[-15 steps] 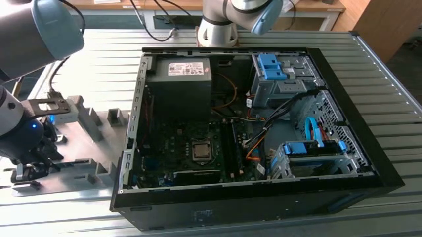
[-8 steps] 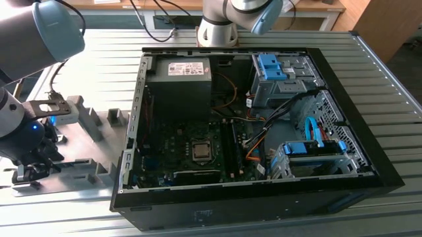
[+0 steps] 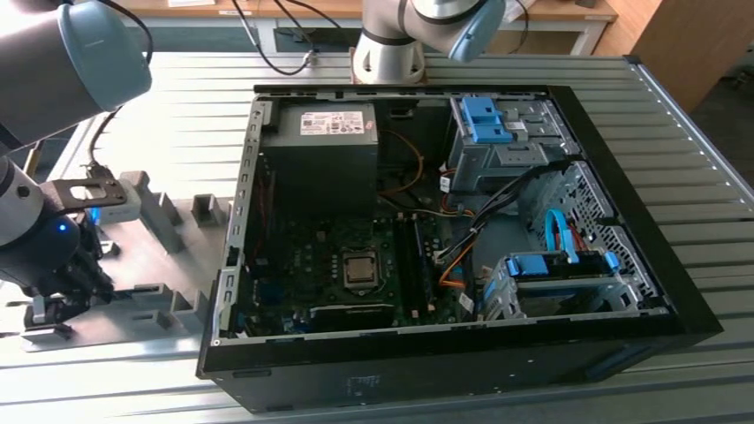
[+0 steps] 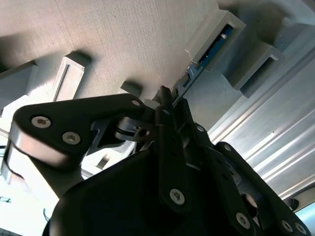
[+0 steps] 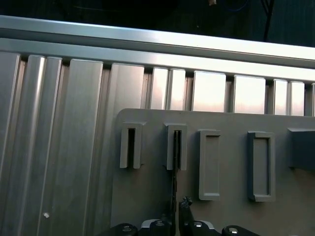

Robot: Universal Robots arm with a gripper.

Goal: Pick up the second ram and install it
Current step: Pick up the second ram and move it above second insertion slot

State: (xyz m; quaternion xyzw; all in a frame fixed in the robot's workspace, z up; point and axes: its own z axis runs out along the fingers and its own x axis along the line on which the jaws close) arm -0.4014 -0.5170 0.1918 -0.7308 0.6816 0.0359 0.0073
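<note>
The second ram [image 4: 212, 49] is a thin blue-green stick standing on edge in a grey holder block [image 4: 231, 22]. In the first wrist view the ram [image 5: 173, 172] shows edge-on, running from its slot block [image 5: 176, 147] down to my gripper [image 5: 177, 212]. My gripper [image 4: 170, 98] has its black fingers [image 4: 167, 147] closing on either side of the stick's near end. The stick still sits in the holder. In the exterior view my gripper [image 3: 59, 291] hangs low over the grey holder plate [image 3: 154, 305], to the exterior view's left of the open computer case [image 3: 471, 353].
Several more grey upright blocks [image 5: 210, 164] stand on the holder plate. In the case the motherboard carries a CPU socket [image 3: 359, 269] and long black slot rails [image 3: 412, 256]. Cables [image 3: 471, 238] and blue drive bays [image 3: 554, 265] lie beside them. A second robot base [image 3: 389, 53] stands behind the case.
</note>
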